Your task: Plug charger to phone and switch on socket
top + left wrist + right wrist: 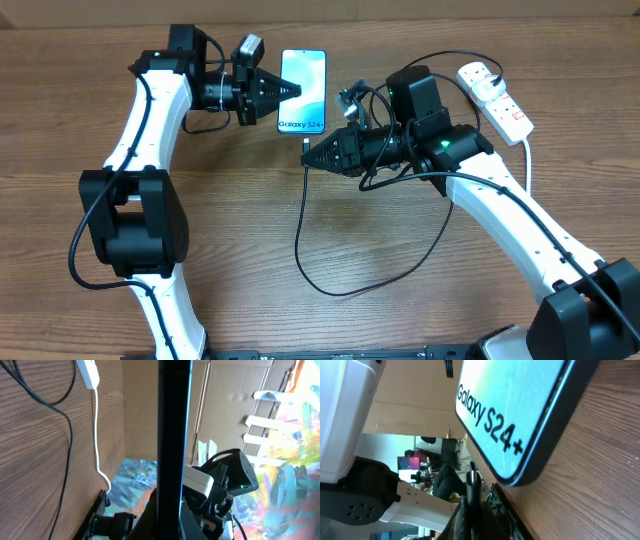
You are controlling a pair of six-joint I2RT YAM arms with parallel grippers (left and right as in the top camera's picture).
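Note:
The phone [303, 91] is held screen-up above the wooden table, "Galaxy S24+" text at its near end. My left gripper [291, 90] is shut on its left long edge; in the left wrist view the phone shows edge-on as a black bar [174, 435] between the jaws [172, 520]. My right gripper [306, 154] is shut on the charger connector [473, 478], tip pointing at the phone's near end [520, 415], a short gap away. The black cable [300, 235] loops over the table to the white socket [496, 98] at the back right.
The socket's thick white cord [527, 150] runs down beside my right arm. The left wrist view shows the socket's end [88, 372] and white cord [96, 435]. The cable loop [400, 270] lies in front of my right arm.

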